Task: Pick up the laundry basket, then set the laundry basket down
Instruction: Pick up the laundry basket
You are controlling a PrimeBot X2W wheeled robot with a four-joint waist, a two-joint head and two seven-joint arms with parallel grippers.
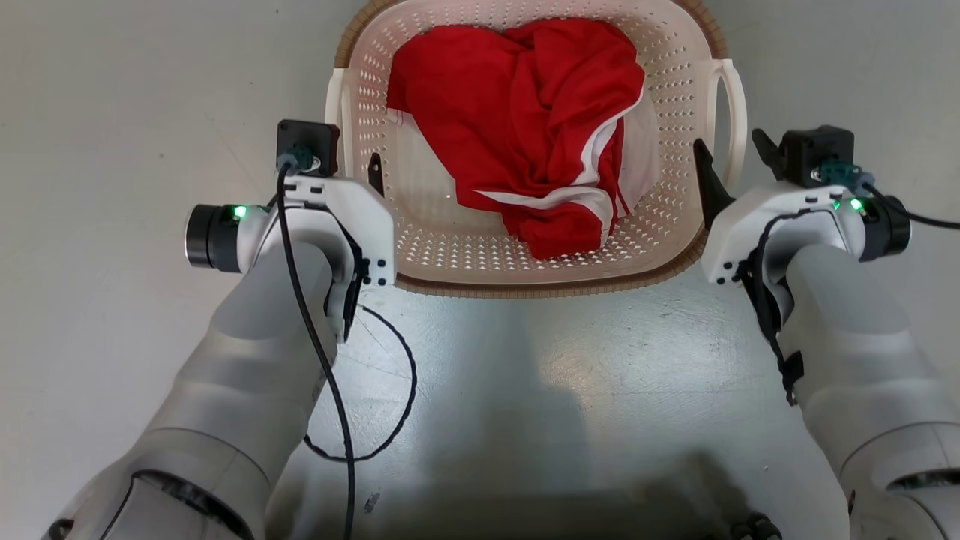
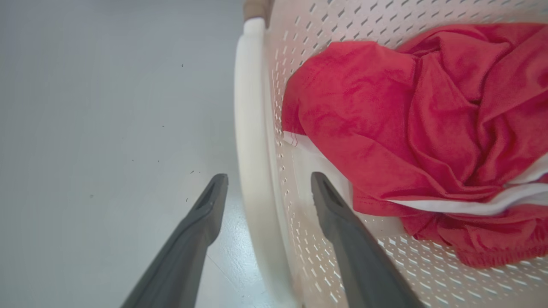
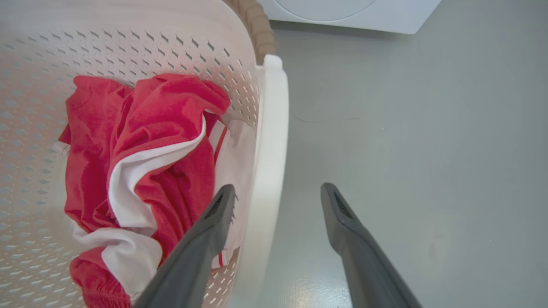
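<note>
The laundry basket [image 1: 450, 251] stands on the floor ahead of me, cream with perforated walls and a brown rim band. A crumpled red and white garment [image 1: 525, 120] lies in it. My left gripper [image 1: 341, 157] is open and straddles the basket's white left handle [image 2: 250, 128], one finger inside the basket [image 2: 342, 17] and one outside. My right gripper [image 1: 731, 146] is open around the right handle [image 3: 269, 149] in the same way. In the wrist views the left gripper [image 2: 269, 177] and right gripper [image 3: 278, 189] both show gaps beside the handles.
Pale grey floor [image 1: 120, 112] surrounds the basket on both sides. A white washing machine [image 3: 351, 13] stands beyond the basket's far end. A black cable [image 1: 405, 390] loops below my left forearm.
</note>
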